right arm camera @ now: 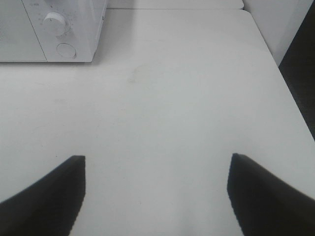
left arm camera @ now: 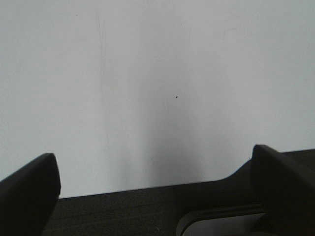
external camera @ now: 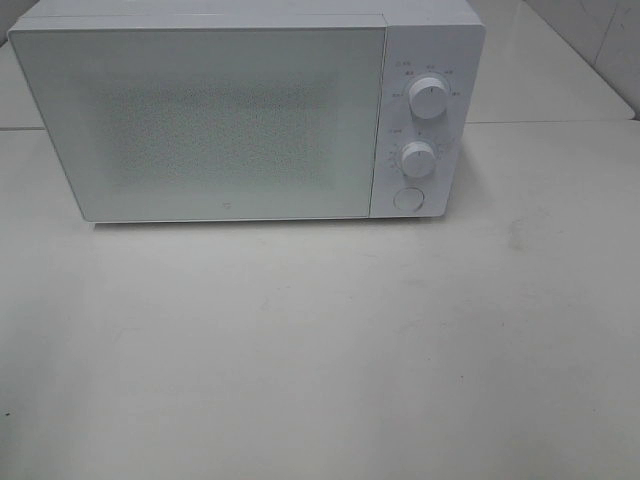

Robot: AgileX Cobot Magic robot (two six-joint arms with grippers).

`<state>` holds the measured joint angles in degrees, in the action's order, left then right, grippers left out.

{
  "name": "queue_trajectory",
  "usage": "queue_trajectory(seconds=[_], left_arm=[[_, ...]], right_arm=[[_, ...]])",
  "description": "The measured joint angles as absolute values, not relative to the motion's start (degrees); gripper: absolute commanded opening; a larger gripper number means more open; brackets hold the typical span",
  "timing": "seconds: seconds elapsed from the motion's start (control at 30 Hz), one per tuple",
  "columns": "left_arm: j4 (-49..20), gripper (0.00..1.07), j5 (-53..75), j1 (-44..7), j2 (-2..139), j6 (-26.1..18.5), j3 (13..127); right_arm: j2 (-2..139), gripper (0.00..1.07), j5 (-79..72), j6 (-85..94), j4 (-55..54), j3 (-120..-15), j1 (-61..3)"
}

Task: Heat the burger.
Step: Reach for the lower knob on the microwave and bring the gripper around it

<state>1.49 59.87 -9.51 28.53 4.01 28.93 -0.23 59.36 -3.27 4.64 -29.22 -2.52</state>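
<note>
A white box-shaped microwave (external camera: 230,120) stood at the back of the pale flat counter (external camera: 320,350), door on its left. On its right panel, an upper round knob (external camera: 428,98) sat above a lower round knob (external camera: 418,158), with a round button (external camera: 407,198) beneath. The black right gripper (right arm camera: 157,162) hung over the counter, in front of and right of the microwave.

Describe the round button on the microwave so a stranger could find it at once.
Find the white microwave at the back of the table. On its right-hand control strip, under the upper knob and lower knob, sits the button. Unlike the knobs it lies flat, with no pointer line, lowest of the three.
</note>
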Motion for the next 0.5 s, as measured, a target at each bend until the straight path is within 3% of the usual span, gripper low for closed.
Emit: queue_trajectory(seconds=[0.5], left_arm=[[-1.7, 1.0, 59.3, -9.1, 20.5, 4.0, 28.9]], right_arm=[[-0.2, 0.76, 59.4, -3.3, 4.6, -29.2, -2.5]])
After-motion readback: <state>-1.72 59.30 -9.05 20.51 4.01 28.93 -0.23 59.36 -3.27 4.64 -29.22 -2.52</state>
